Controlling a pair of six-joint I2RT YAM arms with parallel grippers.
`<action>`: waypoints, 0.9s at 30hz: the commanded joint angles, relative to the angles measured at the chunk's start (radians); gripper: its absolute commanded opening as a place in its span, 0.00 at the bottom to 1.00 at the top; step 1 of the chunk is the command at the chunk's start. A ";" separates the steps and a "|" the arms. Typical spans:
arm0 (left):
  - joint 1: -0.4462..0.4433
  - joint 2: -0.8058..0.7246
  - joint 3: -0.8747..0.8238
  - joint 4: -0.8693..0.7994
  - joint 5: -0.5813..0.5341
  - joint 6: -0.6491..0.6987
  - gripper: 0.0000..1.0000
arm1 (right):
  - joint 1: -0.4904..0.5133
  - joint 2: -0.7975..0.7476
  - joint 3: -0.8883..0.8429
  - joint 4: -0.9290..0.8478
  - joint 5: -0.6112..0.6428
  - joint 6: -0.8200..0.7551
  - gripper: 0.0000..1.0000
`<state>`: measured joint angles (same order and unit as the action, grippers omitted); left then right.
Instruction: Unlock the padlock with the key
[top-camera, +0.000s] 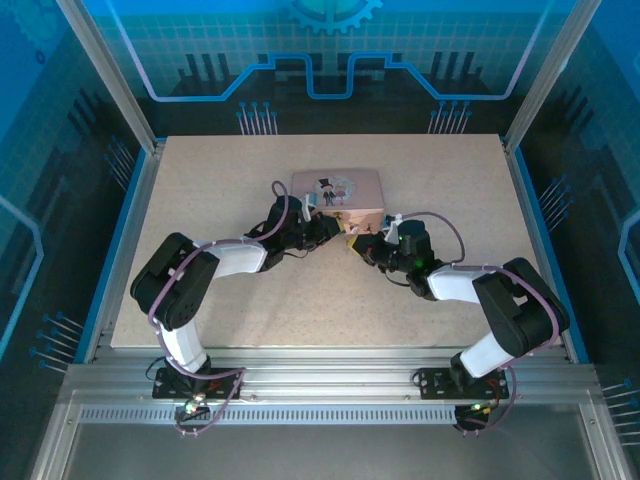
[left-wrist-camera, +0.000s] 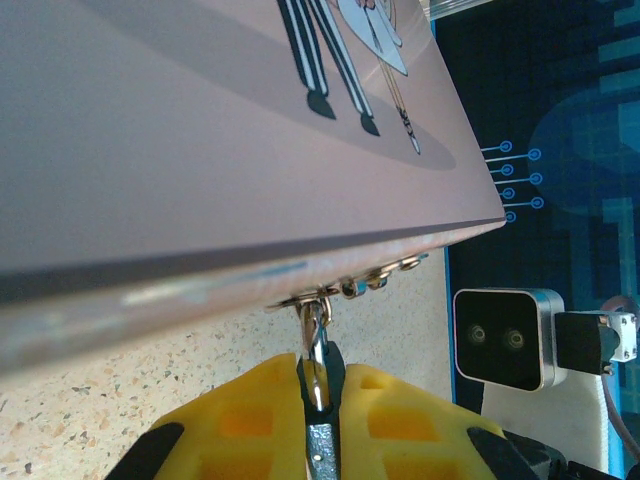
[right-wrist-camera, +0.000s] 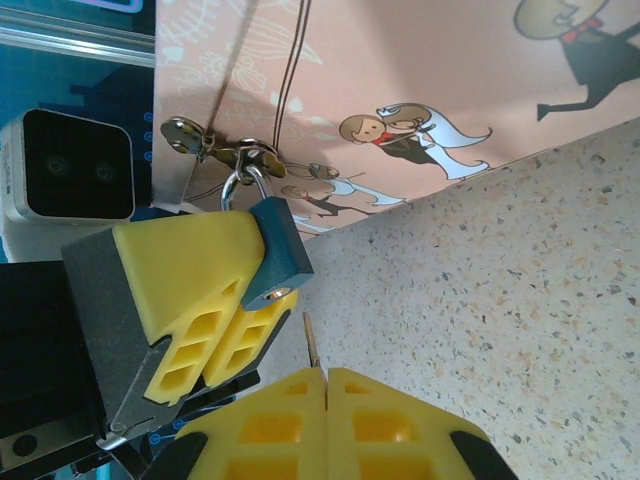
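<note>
Left gripper (left-wrist-camera: 320, 392) clamps the padlock (right-wrist-camera: 278, 245) hanging from the pink box (right-wrist-camera: 400, 70); beside the box, right gripper (right-wrist-camera: 326, 378) pinches the key (right-wrist-camera: 311, 345).

One box (top-camera: 335, 186), one padlock (right-wrist-camera: 277, 248) and one key (right-wrist-camera: 311, 345) on one surface (top-camera: 200, 190).
Arms number two, a left arm (top-camera: 235, 260) and a right arm (top-camera: 455, 285), each ending in one pincer, so two pincers: the left pincer (left-wrist-camera: 322, 400) and the right pincer (right-wrist-camera: 326, 395). Yellow pads (right-wrist-camera: 185, 265) come to four, two per pincer. The box carries one metal clasp (right-wrist-camera: 238, 155). Wrist cameras come to two: the right arm's camera (left-wrist-camera: 505, 338) and the left arm's camera (right-wrist-camera: 75, 165).
</note>
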<state>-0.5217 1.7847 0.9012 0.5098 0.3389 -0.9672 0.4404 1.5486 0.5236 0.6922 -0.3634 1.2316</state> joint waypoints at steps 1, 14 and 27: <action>0.000 -0.016 0.027 0.085 0.032 -0.013 0.08 | 0.015 -0.025 0.019 0.030 0.013 0.005 0.00; 0.000 -0.011 0.022 0.102 0.035 -0.029 0.08 | 0.015 -0.019 0.043 0.038 0.032 0.001 0.00; -0.001 -0.008 0.019 0.118 0.038 -0.041 0.10 | 0.020 -0.004 0.070 0.047 0.047 -0.001 0.00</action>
<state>-0.5205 1.7847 0.9009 0.5549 0.3382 -0.9928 0.4408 1.5448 0.5545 0.7044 -0.3405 1.2312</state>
